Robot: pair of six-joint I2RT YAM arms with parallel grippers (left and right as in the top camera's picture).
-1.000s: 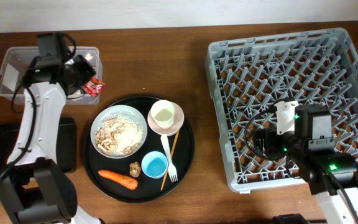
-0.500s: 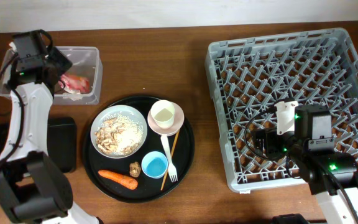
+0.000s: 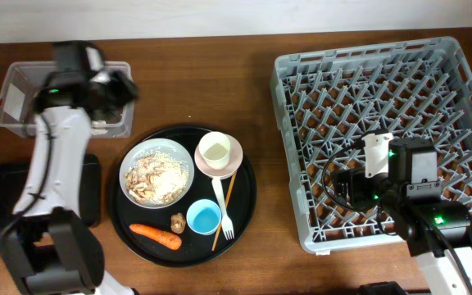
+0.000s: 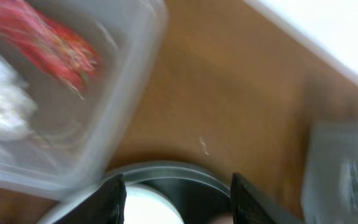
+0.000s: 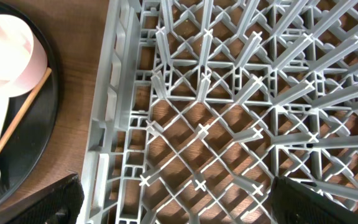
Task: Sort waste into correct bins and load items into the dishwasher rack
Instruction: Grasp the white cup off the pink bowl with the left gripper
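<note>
Nearest, the right gripper (image 5: 179, 208) hangs spread and empty over the dishwasher rack (image 5: 229, 112), with no item visible in it. On the round black tray (image 3: 242, 197), the white plastic fork (image 3: 221, 209) and thin wooden stick (image 3: 229, 190) lie side by side; a loose pinch could lift both and missort one. The white plate (image 3: 124, 174) carries food scraps (image 3: 156, 176), which would likely spill if it is racked unemptied. Farthest, the left gripper (image 4: 178, 202), spread and empty, hovers beside the clear tub (image 4: 123, 106), which holds the red wrapper (image 4: 58, 46) and tissue (image 4: 2, 106).

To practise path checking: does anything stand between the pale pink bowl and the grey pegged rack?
Nothing visible: only the round black tray's rim and bare table lie between the pale pink bowl and the grey pegged plastic rack. A white cup sits in it.
</note>
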